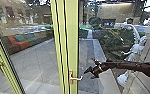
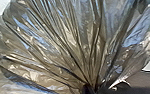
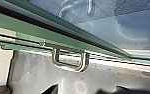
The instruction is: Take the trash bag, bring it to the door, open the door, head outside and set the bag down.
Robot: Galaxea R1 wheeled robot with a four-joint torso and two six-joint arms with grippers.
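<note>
While the paved yard (image 1: 36, 62) spreads beyond the glass, we face the green-framed door (image 1: 72, 37). A coloured seat (image 1: 19, 45) sits far left. We have the trash bag (image 2: 73, 45) at our left gripper (image 2: 91, 89), jaws closed on its gathered neck. Our right gripper (image 1: 88, 66), jaws spread, is near, just right of the metal handle (image 1: 76, 78), not touching.

I see the bag (image 2: 66, 45) as thin, shiny, see-through grey-brown plastic, puffed out, its pleats gathered into a tight dark neck; where it sits relative to the handle (image 1: 76, 78) I can't tell. The door (image 1: 72, 37) stands upright, glass beside its green frame, which bears that bent metal handle; whether it's ajar I can't make out
</note>
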